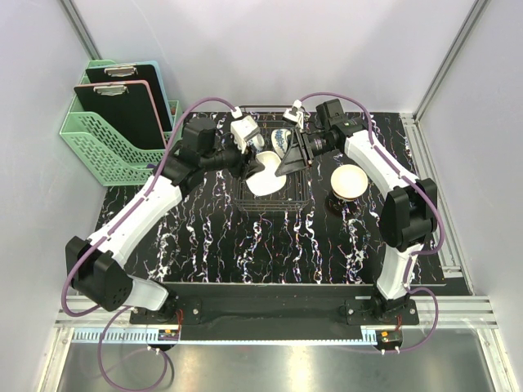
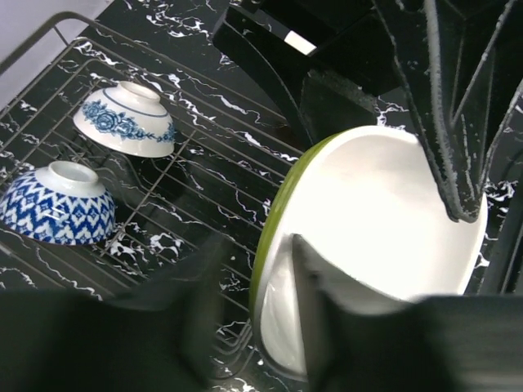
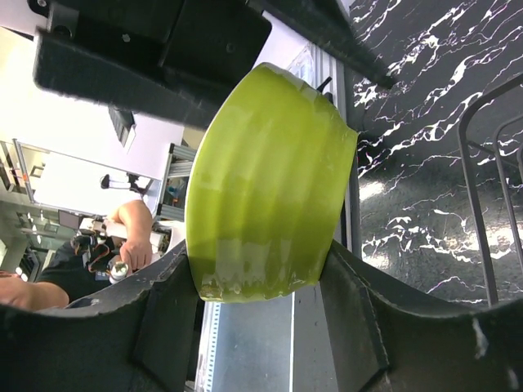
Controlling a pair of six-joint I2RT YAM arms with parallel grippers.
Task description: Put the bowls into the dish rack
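Glossy lime bowl (image 3: 261, 180), metal wire rack (image 1: 274, 202)

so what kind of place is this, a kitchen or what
Probably a robot lab cell, not a kitchen: white panels on aluminium rails, two arms bolted to a marble-print table holding a dish rack, a person beyond.

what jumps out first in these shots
The lime green bowl, tilted on edge at the wire rack with the left gripper and right gripper both at it. Then a blue zigzag bowl and a blue flowered bowl, upside down in the rack, and a cream bowl just right of it.
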